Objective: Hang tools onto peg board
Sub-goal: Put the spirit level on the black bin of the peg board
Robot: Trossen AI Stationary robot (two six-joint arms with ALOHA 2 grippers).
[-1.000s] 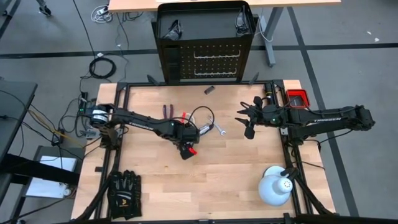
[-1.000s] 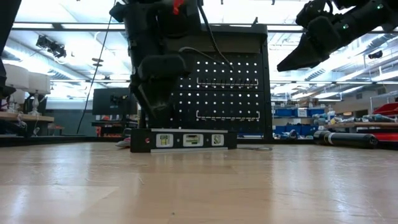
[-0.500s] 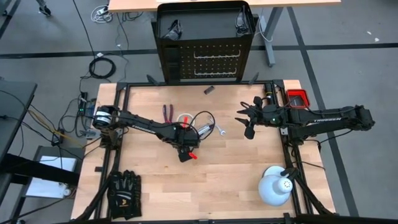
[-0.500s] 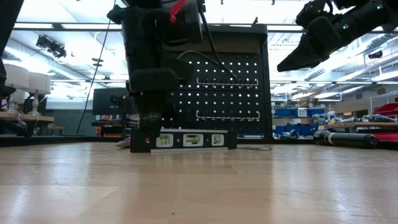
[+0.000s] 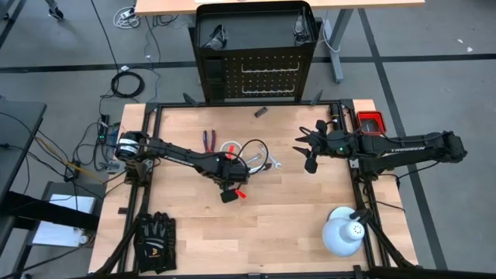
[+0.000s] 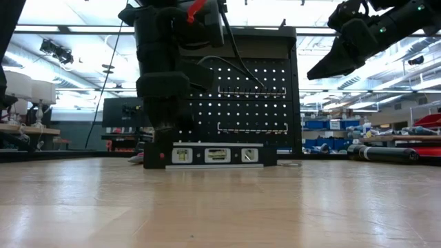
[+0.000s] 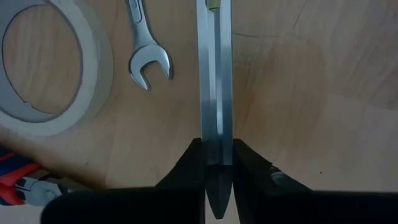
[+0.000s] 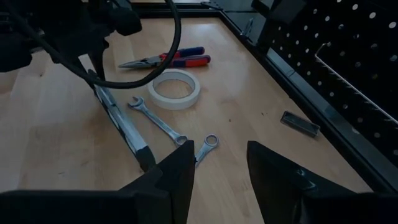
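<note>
Spanning a metal frame, pale wooden table (image 5: 294,209) over grey floor (image 5: 442,101).

- You are looking at a robotics lab or workshop.
- The wooden surface (image 5: 294,225) sits in a black frame on a grey floor, with loose cables (image 5: 128,81) beside it.
- The low view shows long ceiling lights (image 6: 62,29), a monitor (image 6: 117,114) and benches with stored equipment (image 6: 331,125) behind the peg board (image 6: 251,96).
</note>
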